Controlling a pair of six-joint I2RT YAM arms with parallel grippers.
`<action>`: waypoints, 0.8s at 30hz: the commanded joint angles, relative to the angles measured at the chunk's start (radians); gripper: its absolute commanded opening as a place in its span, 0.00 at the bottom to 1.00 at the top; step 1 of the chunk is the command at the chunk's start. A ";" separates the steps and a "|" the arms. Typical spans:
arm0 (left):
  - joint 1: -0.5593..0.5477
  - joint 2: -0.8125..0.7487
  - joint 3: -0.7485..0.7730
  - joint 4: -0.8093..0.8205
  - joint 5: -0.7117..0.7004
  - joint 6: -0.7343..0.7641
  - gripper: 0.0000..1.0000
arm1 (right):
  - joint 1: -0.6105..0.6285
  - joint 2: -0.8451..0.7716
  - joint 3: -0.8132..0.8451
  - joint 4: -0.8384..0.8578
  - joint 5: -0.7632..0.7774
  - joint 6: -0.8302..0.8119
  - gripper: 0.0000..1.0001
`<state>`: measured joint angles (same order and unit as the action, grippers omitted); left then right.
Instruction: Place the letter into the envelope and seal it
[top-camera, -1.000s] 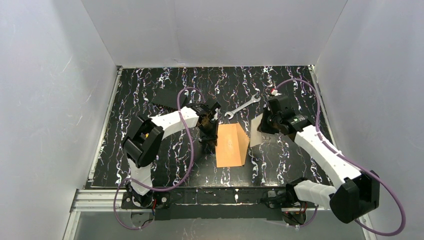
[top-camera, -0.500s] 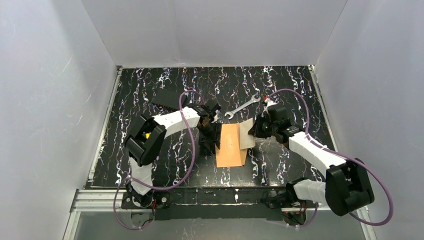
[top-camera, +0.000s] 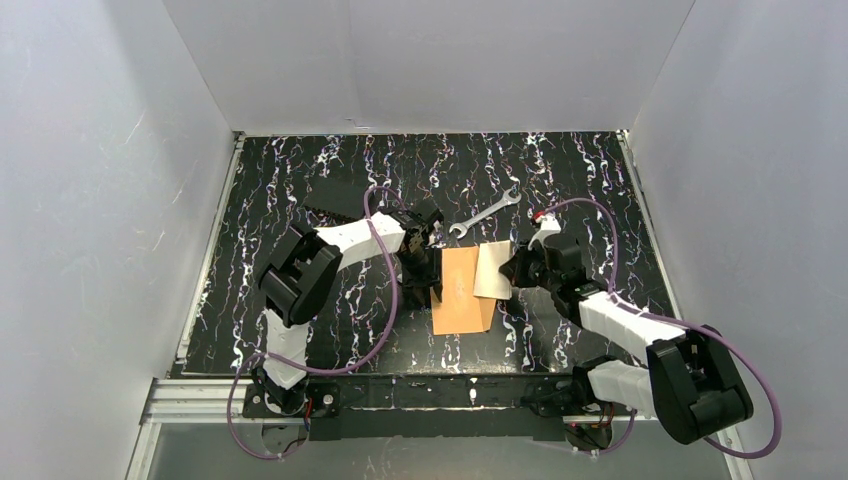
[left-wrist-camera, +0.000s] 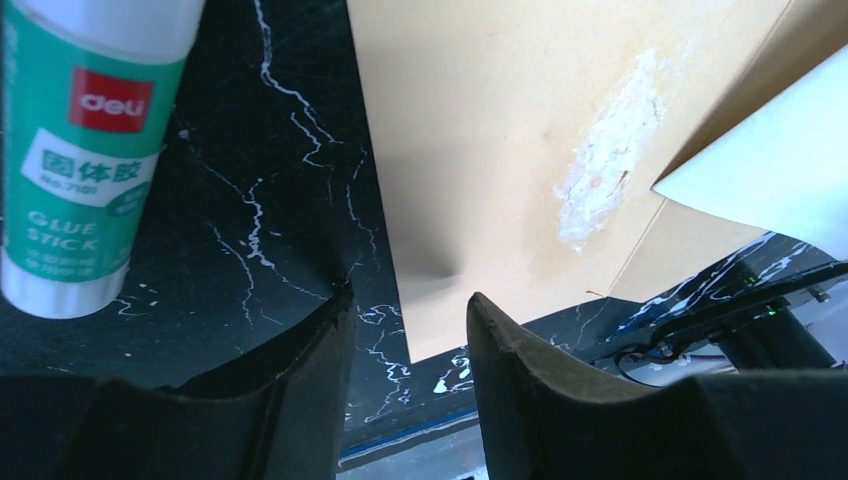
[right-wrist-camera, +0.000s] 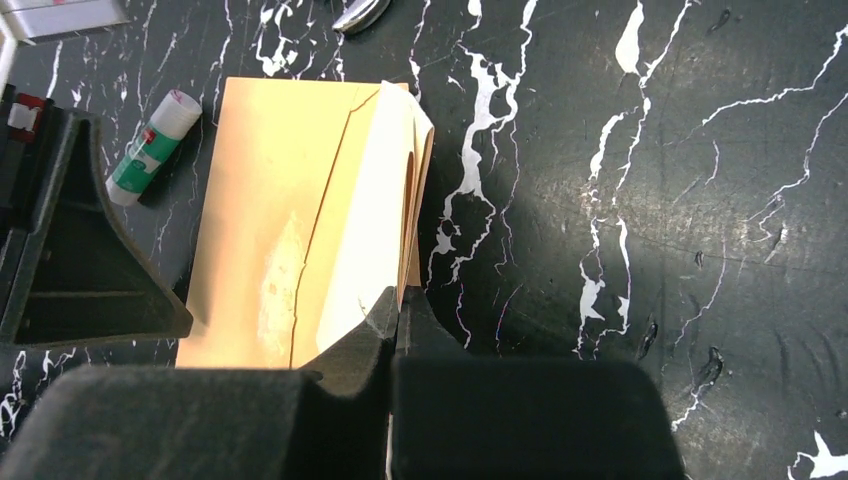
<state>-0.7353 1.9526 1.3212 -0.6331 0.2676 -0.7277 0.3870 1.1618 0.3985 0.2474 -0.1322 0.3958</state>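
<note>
From above, the envelope (top-camera: 460, 300) lies flat on the black, white-veined tabletop (top-camera: 580, 180), about midway between the two arms, its long side running away from their bases. The left hand (top-camera: 427, 285) hangs over the envelope's left edge. The right hand (top-camera: 506, 272) sits at the right edge, pinching the edge of the pale folded letter, which slants up and over the envelope's far right part. A wrench (top-camera: 485, 212) lies just beyond the envelope, and a flat black piece (top-camera: 335, 195) lies farther left.

In the left wrist view, the left hand's fingers (left-wrist-camera: 520, 390) stand moderately apart with nothing clamped between them. The envelope's near corner and bare tabletop show in the gap. A white smear (left-wrist-camera: 605, 170) marks the envelope's face, and the letter's corner hangs above it at the right. A green-and-white glue stick (left-wrist-camera: 75, 150) lies on the tabletop, apart from the envelope.

In the right wrist view, the right hand's fingers (right-wrist-camera: 352, 348) are pressed together on the letter's edge, holding it over the envelope. The glue stick lies by the envelope's far left corner. The letter can be made out in all views.
</note>
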 joint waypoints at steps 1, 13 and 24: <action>-0.003 0.037 0.025 -0.022 0.014 -0.023 0.43 | 0.004 -0.040 -0.046 0.168 0.030 0.021 0.01; -0.003 0.053 0.026 -0.023 0.018 -0.019 0.47 | 0.096 -0.056 -0.094 0.212 0.174 0.083 0.01; -0.003 0.054 0.024 -0.023 0.012 -0.032 0.47 | 0.138 0.008 -0.096 0.253 0.156 0.134 0.01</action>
<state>-0.7349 1.9739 1.3441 -0.6369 0.2985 -0.7547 0.5194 1.1797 0.3099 0.4511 0.0223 0.5030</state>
